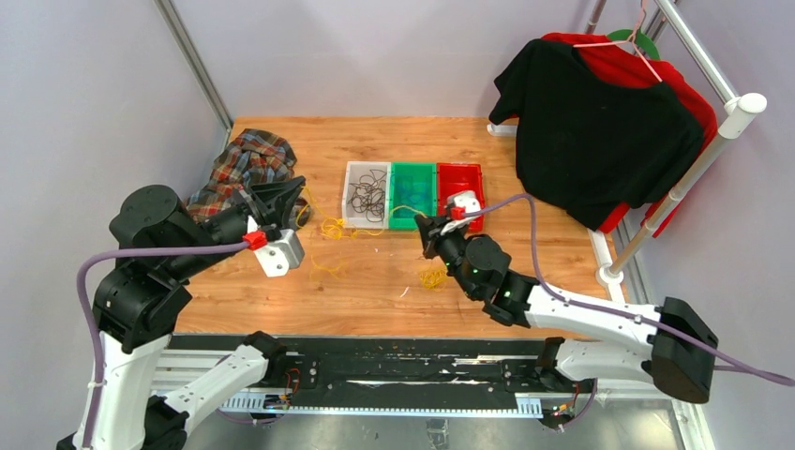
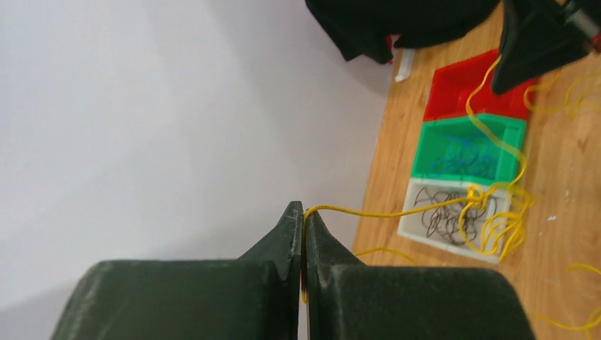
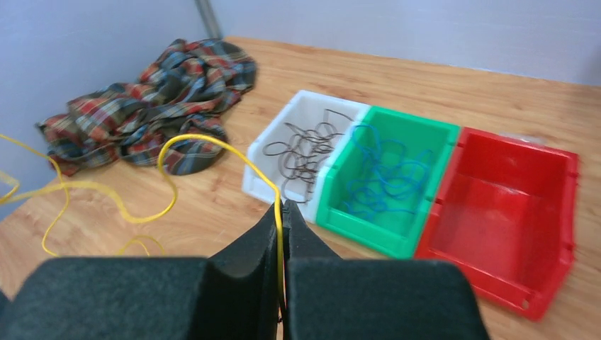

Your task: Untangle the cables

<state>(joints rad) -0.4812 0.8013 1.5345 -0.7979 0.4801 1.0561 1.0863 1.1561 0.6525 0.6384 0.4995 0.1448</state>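
A yellow cable tangle (image 1: 333, 228) hangs in the air between my two grippers. My left gripper (image 1: 302, 192) is shut on one yellow strand (image 2: 383, 212) that runs taut to the tangle (image 2: 489, 216). My right gripper (image 1: 422, 225) is shut on another yellow strand (image 3: 205, 142), which loops left over the table. Dark cables (image 3: 305, 145) lie in the white bin and blue cables (image 3: 383, 177) in the green bin (image 1: 413, 166). The red bin (image 1: 459, 168) holds no cables. Loose yellow loops (image 1: 432, 276) lie near the right arm.
A crumpled plaid cloth (image 1: 246, 164) lies at the back left, just behind my left gripper. A black shirt (image 1: 600, 131) over a red one hangs on a white rack (image 1: 741, 112) at the right. More yellow loops (image 1: 326, 267) lie on the wood.
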